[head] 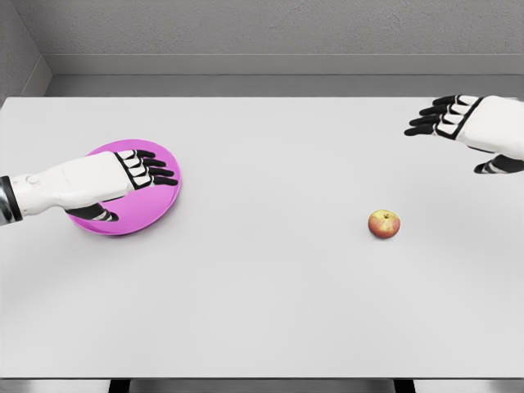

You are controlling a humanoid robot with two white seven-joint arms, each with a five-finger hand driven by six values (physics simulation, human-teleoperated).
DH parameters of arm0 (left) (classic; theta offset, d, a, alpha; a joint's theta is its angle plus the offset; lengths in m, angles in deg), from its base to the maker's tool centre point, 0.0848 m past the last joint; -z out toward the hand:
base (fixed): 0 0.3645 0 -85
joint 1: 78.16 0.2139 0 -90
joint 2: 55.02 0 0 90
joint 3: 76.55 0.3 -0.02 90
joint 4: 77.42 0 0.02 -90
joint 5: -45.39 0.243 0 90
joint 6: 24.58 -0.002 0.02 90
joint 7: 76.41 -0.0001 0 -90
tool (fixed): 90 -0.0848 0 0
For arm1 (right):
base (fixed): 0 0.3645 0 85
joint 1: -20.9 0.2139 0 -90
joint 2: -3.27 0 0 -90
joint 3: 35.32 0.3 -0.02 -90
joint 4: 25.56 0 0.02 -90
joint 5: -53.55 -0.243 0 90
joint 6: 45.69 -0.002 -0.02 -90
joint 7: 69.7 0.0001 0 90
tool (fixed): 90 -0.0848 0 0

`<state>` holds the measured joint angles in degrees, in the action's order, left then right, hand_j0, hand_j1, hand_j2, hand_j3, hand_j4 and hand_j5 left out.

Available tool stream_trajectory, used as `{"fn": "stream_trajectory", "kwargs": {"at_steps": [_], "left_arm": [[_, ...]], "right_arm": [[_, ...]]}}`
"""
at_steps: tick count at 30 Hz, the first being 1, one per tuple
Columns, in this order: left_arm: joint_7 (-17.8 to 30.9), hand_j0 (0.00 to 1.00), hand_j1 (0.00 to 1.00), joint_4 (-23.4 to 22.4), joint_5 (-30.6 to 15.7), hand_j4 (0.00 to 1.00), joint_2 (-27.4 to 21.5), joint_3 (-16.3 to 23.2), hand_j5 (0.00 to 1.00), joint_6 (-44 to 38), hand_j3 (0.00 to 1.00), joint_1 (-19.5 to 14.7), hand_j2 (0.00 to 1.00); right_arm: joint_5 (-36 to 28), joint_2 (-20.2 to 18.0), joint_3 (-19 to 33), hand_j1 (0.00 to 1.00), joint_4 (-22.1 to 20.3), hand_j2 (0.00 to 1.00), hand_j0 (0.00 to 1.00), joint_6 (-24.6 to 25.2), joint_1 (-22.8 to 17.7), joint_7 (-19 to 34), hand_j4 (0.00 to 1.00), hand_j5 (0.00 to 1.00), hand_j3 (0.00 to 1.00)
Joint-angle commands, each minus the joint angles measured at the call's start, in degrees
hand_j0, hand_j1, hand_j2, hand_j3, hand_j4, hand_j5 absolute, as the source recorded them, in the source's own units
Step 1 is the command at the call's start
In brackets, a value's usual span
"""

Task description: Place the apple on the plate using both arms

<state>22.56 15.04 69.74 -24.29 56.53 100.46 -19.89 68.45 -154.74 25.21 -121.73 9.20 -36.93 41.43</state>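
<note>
Apple sits upright on the white table, right of centre; roundish, no clear long axis, stem dimple up. Pink plate far left, well apart from it. Left hand over plate, fingers extended, holding nothing. Right hand at far right, fingers spread, empty.
</note>
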Motion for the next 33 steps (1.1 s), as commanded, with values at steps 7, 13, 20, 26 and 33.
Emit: {"fn": "stream_trajectory", "kwargs": {"at_steps": [7, 13, 20, 26, 33], "left_arm": [[0.3, 1.0, 1.0, 0.0, -0.4, 1.0, -0.1, 0.0, 1.0, 0.0, 1.0, 0.0, 1.0], [0.5, 1.0, 1.0, 0.0, -0.4, 1.0, -0.1, 0.0, 1.0, 0.0, 1.0, 0.0, 1.0], [0.6, 1.0, 1.0, -0.5, -0.3, 1.0, -0.1, 0.0, 1.0, 0.0, 1.0, -0.4, 1.0], [0.6, 1.0, 1.0, -0.6, -0.3, 1.0, -0.1, -0.1, 1.0, 0.0, 1.0, -0.5, 1.0], [1.6, 1.0, 1.0, -0.7, -0.3, 1.0, 0.0, 0.0, 1.0, 0.0, 1.0, -0.6, 1.0]], "right_arm": [[-0.5, 0.0, -0.1, 1.0, -0.7, 1.0, 1.0, 0.1, 0.0, -0.1, 1.0, 1.0, 1.0], [-8.7, -2.8, -4.5, 1.0, 1.4, 1.0, 1.0, 0.1, -1.2, 7.1, 1.0, 1.0, 1.0], [-19.0, 0.5, -6.8, 1.0, 2.2, 1.0, 1.0, 0.1, -1.2, 13.9, 1.0, 1.0, 1.0], [-23.9, 4.2, -7.0, 1.0, 2.2, 1.0, 1.0, 0.1, -0.5, 13.9, 1.0, 1.0, 1.0], [-20.2, 4.2, -9.5, 1.0, 2.5, 1.0, 1.0, 1.1, -0.4, 13.9, 1.0, 1.0, 1.0]]}}
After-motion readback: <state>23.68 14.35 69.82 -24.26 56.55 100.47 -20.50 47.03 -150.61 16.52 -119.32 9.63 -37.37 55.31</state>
